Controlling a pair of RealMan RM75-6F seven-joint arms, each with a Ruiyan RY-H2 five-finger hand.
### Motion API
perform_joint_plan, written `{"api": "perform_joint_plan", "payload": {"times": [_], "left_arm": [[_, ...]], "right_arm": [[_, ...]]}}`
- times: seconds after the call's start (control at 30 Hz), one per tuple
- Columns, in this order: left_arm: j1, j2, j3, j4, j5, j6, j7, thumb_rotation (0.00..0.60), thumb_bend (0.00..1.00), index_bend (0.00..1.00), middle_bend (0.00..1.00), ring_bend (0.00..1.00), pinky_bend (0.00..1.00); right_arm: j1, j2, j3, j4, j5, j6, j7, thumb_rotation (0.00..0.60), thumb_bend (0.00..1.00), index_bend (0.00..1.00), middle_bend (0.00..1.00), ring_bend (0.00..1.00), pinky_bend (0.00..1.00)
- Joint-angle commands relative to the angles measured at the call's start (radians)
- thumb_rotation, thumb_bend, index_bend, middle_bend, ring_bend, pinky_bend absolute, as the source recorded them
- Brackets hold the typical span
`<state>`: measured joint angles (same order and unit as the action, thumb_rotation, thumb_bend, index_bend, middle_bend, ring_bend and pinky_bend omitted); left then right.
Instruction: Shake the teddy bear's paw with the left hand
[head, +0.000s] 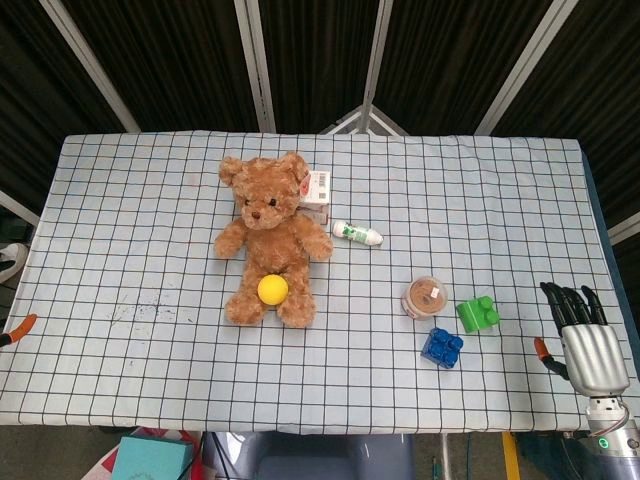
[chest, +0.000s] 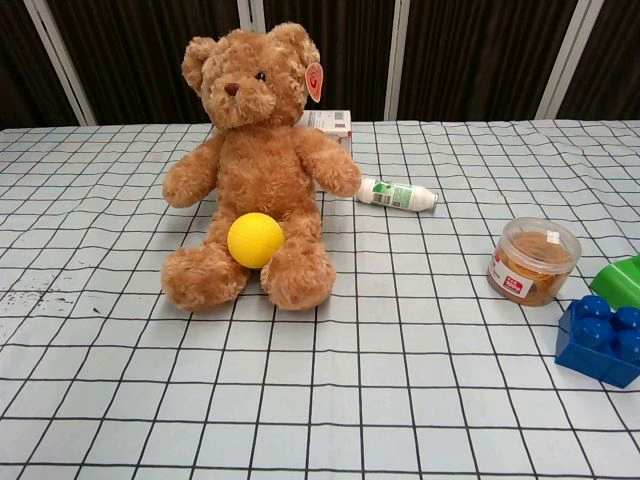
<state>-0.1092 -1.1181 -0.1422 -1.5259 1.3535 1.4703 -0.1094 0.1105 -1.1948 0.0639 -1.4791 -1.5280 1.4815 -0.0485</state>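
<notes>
teddy bear (head: 270, 240) sits upright mid-table, paws out for shaking | left hand barely in view, left edge | right hand (head: 585, 335) empty, fingers apart, right edge

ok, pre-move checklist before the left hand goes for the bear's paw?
1. Brown plush teddy bear sitting upright on the checked tablecloth: ok.
2. Both paws exposed, nothing resting on them: ok.
3. Yellow ball sits between the bear's legs, apart from the paws: ok.
4. Left hand located: ok, its fingertip shows at the left edge of the head view.
5. Right hand at the table's right edge, well away from the bear: ok.
6. White tube lies beside one paw; whether it touches: cannot tell.
</notes>
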Motion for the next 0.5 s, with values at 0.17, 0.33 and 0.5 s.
{"api": "perform_joint_plan", "payload": {"times": [0.17, 0.33, 0.5], "left_arm": [[-0.004, -0.003, 0.002, -0.003, 0.006, -0.003, 0.009, 0.600, 0.31, 0.19, 0.11, 0.00, 0.06], [-0.005, -0.005, 0.005, -0.007, 0.014, 0.000, 0.020, 0.600, 0.30, 0.19, 0.11, 0.00, 0.06], [-0.012, -0.007, 0.010, -0.002, 0.020, -0.016, 0.014, 0.600, 0.27, 0.19, 0.10, 0.00, 0.06]], "right_arm": [[0.002, -0.003, -0.001, 0.003, 0.005, -0.008, -0.007, 0.600, 0.37, 0.01, 0.14, 0.13, 0.06], [0.000, -0.001, 0.001, 0.001, 0.006, -0.003, -0.005, 0.600, 0.37, 0.01, 0.14, 0.13, 0.06], [-0.003, 0.000, -0.001, 0.002, 0.010, -0.005, 0.002, 0.600, 0.37, 0.01, 0.14, 0.13, 0.06]]}}
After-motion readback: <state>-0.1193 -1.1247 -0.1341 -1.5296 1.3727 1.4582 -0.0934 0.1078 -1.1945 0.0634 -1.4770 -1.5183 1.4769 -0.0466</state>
